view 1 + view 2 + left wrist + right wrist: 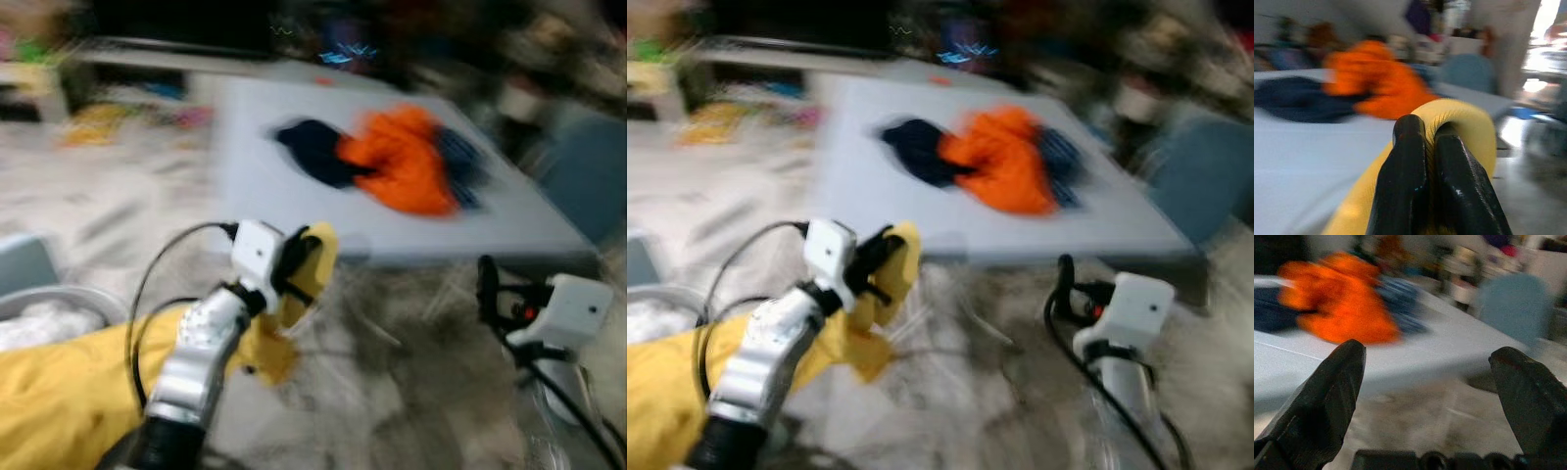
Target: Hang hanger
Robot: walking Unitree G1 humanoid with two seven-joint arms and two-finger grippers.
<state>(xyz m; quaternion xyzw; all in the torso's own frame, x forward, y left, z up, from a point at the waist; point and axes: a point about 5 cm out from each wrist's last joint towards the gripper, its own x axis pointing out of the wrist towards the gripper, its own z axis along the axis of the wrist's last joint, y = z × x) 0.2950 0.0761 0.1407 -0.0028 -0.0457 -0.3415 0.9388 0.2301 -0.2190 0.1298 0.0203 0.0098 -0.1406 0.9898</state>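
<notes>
Ahead, a broad pale grey desk (294, 186), low and flat, carrying a heap of clothes: a bright orange garment (402, 162) lying over a dark navy garment (318, 152), with a blue checked cloth (460, 162) touching the orange one on the far side. Below and nearer, pale marbled floor (392, 382), all of it smeared by blur. At the lower left, a large fold of mustard-yellow fabric (59, 397) draped along the silver left arm, its end pinched between the clenched black fingers (1405, 191) of the left tool (299, 264), raised just short of the desk's near edge. At the lower right, the right tool (1063, 289), fingers spread wide apart with nothing between them, hovering above the floor near the desk. Beside the left arm, a grey round basket (59, 299) with something white inside. Faint thin lines on the floor between the two tools, too blurred to name. No hanger, rail or hook clearly identifiable anywhere. By these signs, hanging not yet begun: cloth in hand only, with the hanger yet to be found, fitted to the garment and hung up.
</notes>
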